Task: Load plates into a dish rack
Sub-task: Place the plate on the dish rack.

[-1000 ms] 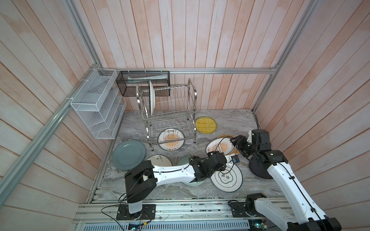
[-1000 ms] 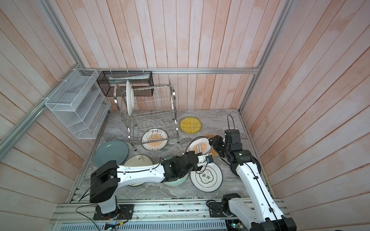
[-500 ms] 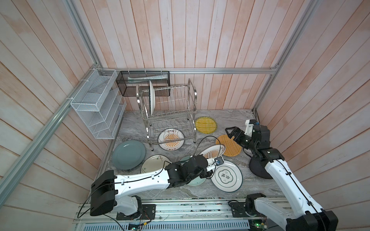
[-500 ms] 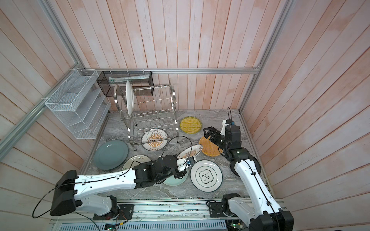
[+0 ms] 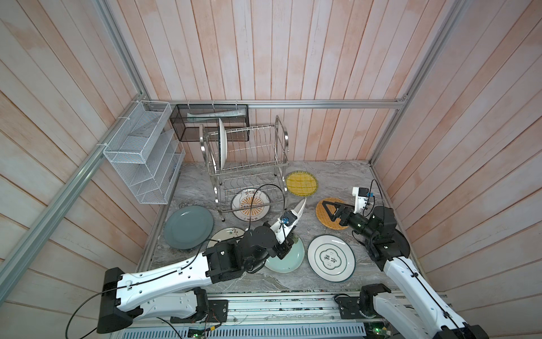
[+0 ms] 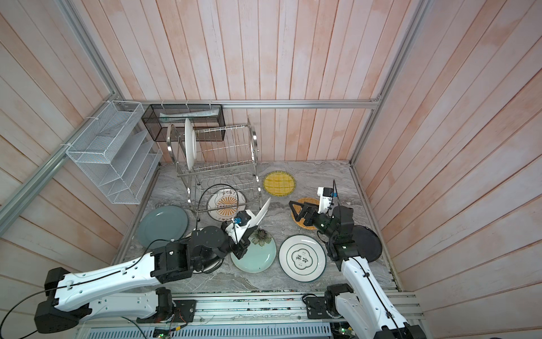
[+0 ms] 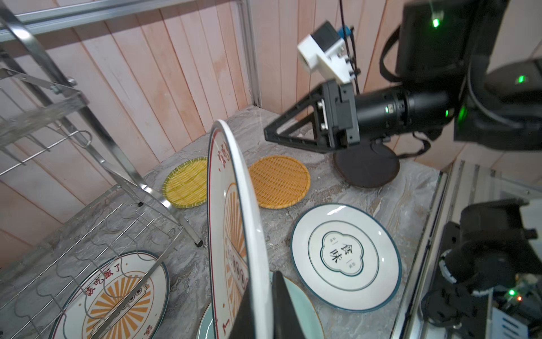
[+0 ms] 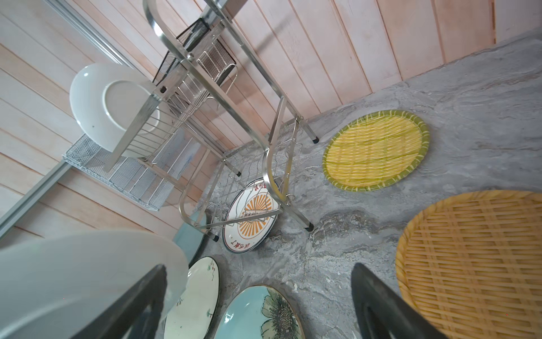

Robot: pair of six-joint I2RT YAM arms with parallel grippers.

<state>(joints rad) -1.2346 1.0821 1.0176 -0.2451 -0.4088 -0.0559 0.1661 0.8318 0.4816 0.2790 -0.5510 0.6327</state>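
The left gripper (image 7: 262,281) is clamped on the rim of a white sunburst plate (image 7: 231,234), holding it on edge above the table (image 5: 337,179), near the dish rack (image 5: 249,146). Its red rim lettering is too skewed to read. A matching plate (image 7: 111,296) lying under the rack reads 该吃饭了. Another flat plate (image 7: 346,255) reads 食味. The right gripper (image 5: 326,211) hangs spread wide and empty over the orange woven plate (image 7: 278,182). One white plate (image 5: 222,145) stands in the rack's upper tier.

The left arm (image 5: 164,276) is lifting and drawing back to the left with its left gripper (image 5: 287,240) pinching tight, while the right arm (image 5: 404,273) is bending upward, its right gripper (image 5: 326,211) gaping wide.
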